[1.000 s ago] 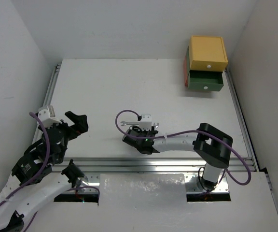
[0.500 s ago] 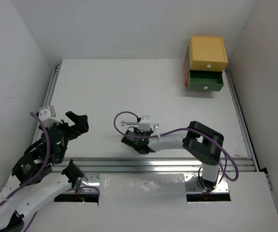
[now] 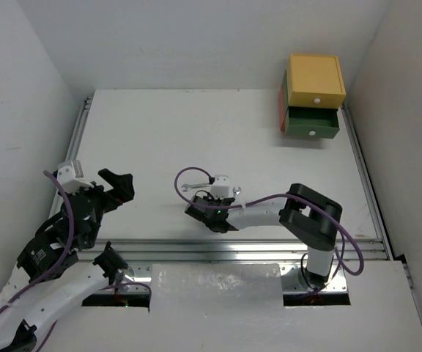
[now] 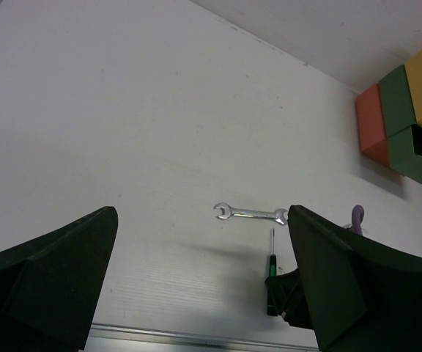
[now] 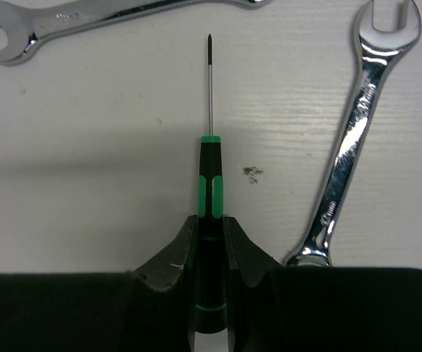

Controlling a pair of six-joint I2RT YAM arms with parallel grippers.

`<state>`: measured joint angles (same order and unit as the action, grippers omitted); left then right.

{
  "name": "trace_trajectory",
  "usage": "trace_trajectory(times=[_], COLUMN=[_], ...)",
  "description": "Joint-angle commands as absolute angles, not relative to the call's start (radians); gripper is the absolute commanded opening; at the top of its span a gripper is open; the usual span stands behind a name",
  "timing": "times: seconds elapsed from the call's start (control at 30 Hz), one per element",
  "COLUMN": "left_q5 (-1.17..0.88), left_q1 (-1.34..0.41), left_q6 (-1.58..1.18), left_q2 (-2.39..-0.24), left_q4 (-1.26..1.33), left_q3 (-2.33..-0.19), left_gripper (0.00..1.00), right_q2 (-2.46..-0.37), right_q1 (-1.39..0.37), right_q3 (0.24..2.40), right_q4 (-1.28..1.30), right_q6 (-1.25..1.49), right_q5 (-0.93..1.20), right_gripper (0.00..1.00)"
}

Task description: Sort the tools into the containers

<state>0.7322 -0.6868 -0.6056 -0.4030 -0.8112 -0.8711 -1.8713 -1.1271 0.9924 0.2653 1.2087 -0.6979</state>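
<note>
Near the middle of the matte white counter point(image 3: 160, 132), your right tool point(image 5: 211, 235) clenched on a thin black-green screwdriver point(image 5: 210, 183), slim steel shaft, first shiny wrench point(image 5: 116, 16) lying across just beyond its tip, second wrench point(image 5: 357, 132) alongside, open counter leftward, your left tool point(image 4: 196, 271) spread wide, empty.

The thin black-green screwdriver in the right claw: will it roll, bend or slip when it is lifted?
Probably stiff: the screwdriver has a straight metal shaft. It looks light, being so slim. Its seemingly round handle may roll if released, and the right claw pinches only the handle's rear part, so it could pivot.
</note>
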Motion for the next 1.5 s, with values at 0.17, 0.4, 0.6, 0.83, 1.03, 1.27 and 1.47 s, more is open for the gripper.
trace_trajectory(times=[0.17,0.4,0.6,0.83,1.03,1.27,1.47], left_q5=[0.727,0.732,0.732,0.727,0.724,0.692,0.683], left_q1=[-0.678,-0.68,-0.681,-0.681,-0.681,-0.681,-0.68], left_q6=[-0.586,-0.589,-0.591,-0.589,-0.584,-0.566,-0.558], left_q2=[-0.391,-0.385,-0.384,-0.383,-0.393,-0.42,-0.437], left_q4=[-0.772,-0.775,-0.775,-0.773,-0.767,-0.746,-0.745], left_q3=[-0.884,-0.884,-0.884,-0.881,-0.879,-0.873,-0.873], left_gripper=[1.0,1.0,1.0,1.0,1.0,1.0,1.0], right_q2=[-1.561,-1.326,-1.308,-1.477,-1.626,-1.747,-1.809], right_q1=[-1.127,-0.844,-0.513,-0.217,-0.036,0.026,0.037], right_q3=[0.839,0.738,0.831,1.156,1.27,1.413,1.43], right_q4=[0.117,-0.05,-0.058,0.132,0.12,0.103,0.072], right_q6=[1.216,1.219,1.344,1.526,1.589,1.454,1.436], right_q5=[-0.663,-0.563,-0.765,-0.721,-0.542,-0.506,-0.477], right_gripper=[0.0,0.0,0.0,0.0,0.0,0.01,0.2])
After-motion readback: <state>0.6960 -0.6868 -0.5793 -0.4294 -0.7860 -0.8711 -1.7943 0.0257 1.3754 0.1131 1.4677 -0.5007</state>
